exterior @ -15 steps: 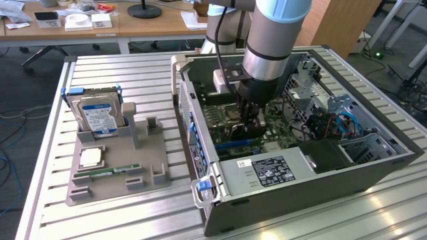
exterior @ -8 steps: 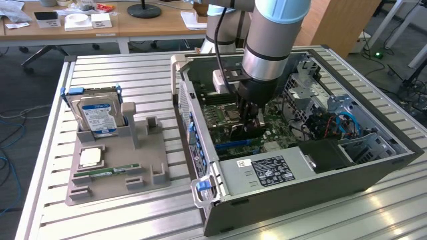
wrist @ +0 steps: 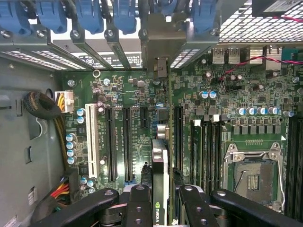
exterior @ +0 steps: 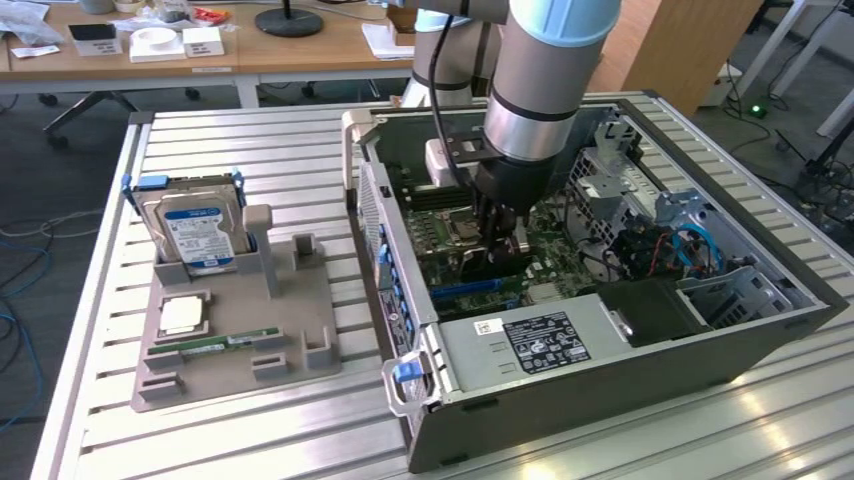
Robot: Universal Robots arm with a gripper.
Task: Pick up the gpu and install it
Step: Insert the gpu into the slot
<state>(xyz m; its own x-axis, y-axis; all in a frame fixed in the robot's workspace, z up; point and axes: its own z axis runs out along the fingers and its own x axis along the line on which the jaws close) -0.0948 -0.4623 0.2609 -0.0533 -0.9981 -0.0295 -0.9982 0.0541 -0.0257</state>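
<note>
My gripper (exterior: pixel 494 245) reaches down into the open computer case (exterior: pixel 747 330), over the green motherboard (wrist: pixel 222 99). It is shut on the gpu (wrist: pixel 160 158), which I see edge-on in the wrist view between the two black fingers (wrist: pixel 139 203), a logo on its near edge. The card's silver end bracket (wrist: pixel 161 45) sits against the row of rear slot covers. The card stands upright along the long black expansion slots (wrist: pixel 128 142), at the board's level; whether it is seated I cannot tell. In the exterior view the gpu (exterior: pixel 487 262) is a dark shape under the fingers.
A grey parts holder (exterior: pixel 234 330) beside the case, on the exterior view's left, carries a silver hard drive (exterior: pixel 198 232), a processor (exterior: pixel 180 315) and a memory stick (exterior: pixel 214 345). The power supply (exterior: pixel 534 345), drive cage (exterior: pixel 741 290), cables (wrist: pixel 57 118) and processor socket (wrist: pixel 253 175) crowd the case.
</note>
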